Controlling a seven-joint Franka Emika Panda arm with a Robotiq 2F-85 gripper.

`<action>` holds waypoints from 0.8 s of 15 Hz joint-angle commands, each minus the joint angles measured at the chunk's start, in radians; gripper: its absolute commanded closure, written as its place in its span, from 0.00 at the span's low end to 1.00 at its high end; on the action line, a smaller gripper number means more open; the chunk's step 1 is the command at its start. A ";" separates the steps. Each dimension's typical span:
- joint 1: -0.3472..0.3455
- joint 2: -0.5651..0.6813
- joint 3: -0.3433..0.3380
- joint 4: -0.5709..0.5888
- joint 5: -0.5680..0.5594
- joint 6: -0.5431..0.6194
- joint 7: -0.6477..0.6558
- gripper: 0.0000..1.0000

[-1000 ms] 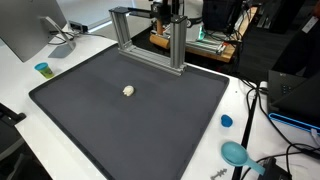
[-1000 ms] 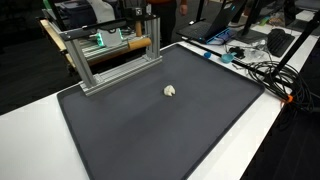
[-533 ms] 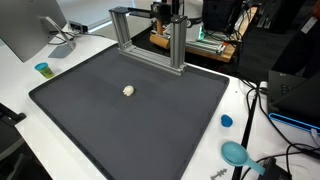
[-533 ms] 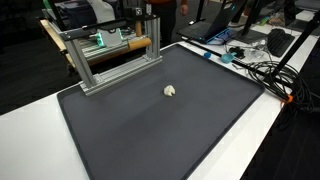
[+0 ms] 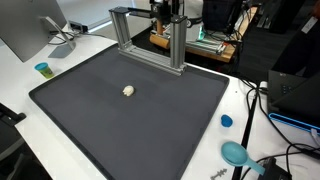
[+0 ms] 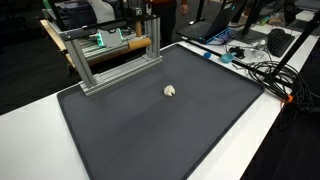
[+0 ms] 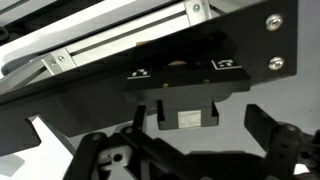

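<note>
Black mat (image 5: 150,125) with white lump (image 5: 128,90); wrist view shows aluminium frame (image 7: 120,45).

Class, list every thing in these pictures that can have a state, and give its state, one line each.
claw: open, empty.
black mat: spread flat.
small white lump: lying loose on the mat.
metal frame: standing upright at the mat's edge.
blue cup: upright, beside the mat.

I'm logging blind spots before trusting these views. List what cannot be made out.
Pincer: wrist view, dark and cut by the lower edge; open or shut unclear.
Small white lump: both exterior views, too small to identify.
Black mat: wrist view, blocked by the close metal frame.
</note>
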 commanded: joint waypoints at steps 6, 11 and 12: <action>0.025 -0.011 -0.070 -0.007 0.056 -0.056 -0.100 0.12; 0.033 -0.029 -0.099 -0.010 0.079 -0.080 -0.160 0.52; 0.033 -0.033 -0.100 -0.010 0.082 -0.084 -0.164 0.57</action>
